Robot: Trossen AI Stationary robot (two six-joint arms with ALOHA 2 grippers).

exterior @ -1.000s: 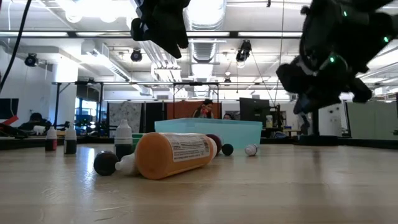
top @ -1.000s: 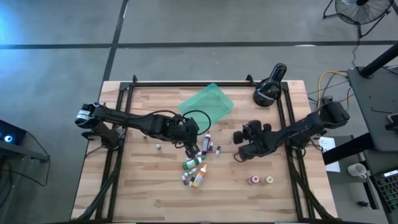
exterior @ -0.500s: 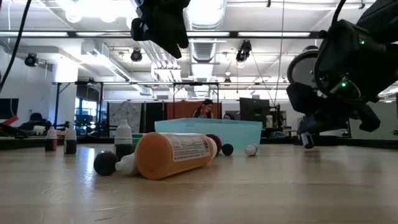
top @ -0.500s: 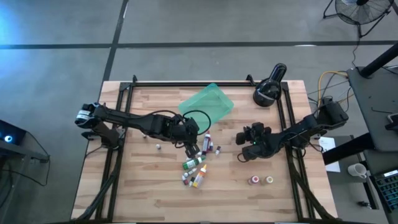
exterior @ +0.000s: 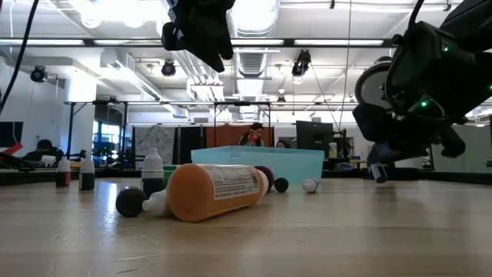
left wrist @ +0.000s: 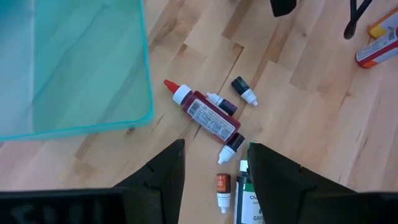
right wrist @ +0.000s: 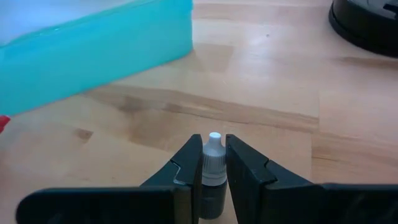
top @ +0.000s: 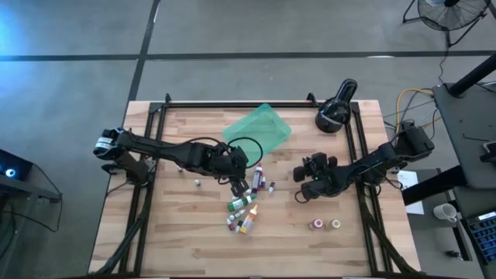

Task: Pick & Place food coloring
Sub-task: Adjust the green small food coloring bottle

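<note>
My right hand [right wrist: 212, 167] is grasping a small white-capped bottle [right wrist: 213, 150]; left hand [left wrist: 213, 165] hangs released over the scattered bottles [left wrist: 210, 117].

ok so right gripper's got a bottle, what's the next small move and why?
Probably carry it toward the teal tray. The right gripper is shut on a small white-capped bottle, held above the table to the right of the pile. The tray stands further back and left in the high view. The left gripper hovers open over the pile of bottles, so approach from the right to stay clear of that arm.
</note>
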